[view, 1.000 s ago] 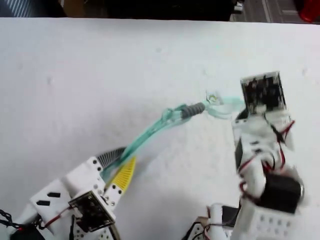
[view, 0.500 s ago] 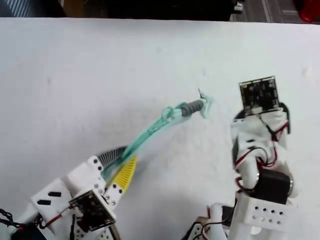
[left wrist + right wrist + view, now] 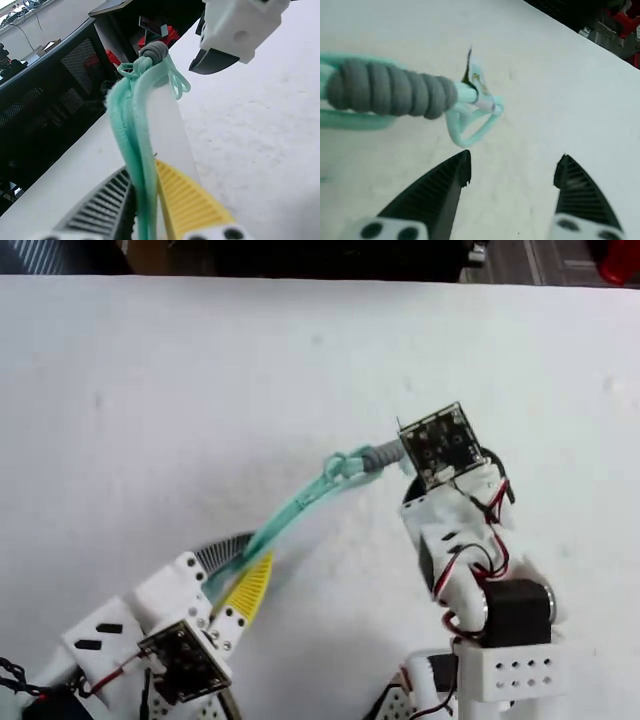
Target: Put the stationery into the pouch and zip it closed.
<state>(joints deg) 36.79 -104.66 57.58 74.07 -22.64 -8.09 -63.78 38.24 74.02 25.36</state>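
Note:
A thin teal pouch (image 3: 300, 505) hangs in the air edge-on, slanting up from the lower left toward the table's middle. My left gripper (image 3: 238, 575) is shut on its near end, clamping it between a grey finger (image 3: 100, 215) and a yellow finger (image 3: 192, 207). A grey ribbed pull (image 3: 382, 457) and teal cord loops (image 3: 472, 122) sit at the pouch's far end (image 3: 152, 50). My right gripper (image 3: 512, 172) is open, close to the pull and loops with nothing between its dark fingers (image 3: 442, 187). In the high view its camera board (image 3: 445, 445) covers it.
The white table (image 3: 200, 370) stretches bare to the back and left. Its far edge (image 3: 300, 276) meets dark furniture. The right arm's motor and base (image 3: 505, 640) stand at the front right, and the left arm's body (image 3: 130, 640) fills the front left corner.
The right arm swung left from beside the pouch's tip until its wrist sits over the grey pull. The stretched teal loop at the tip slackened. Left arm and pouch stayed put.

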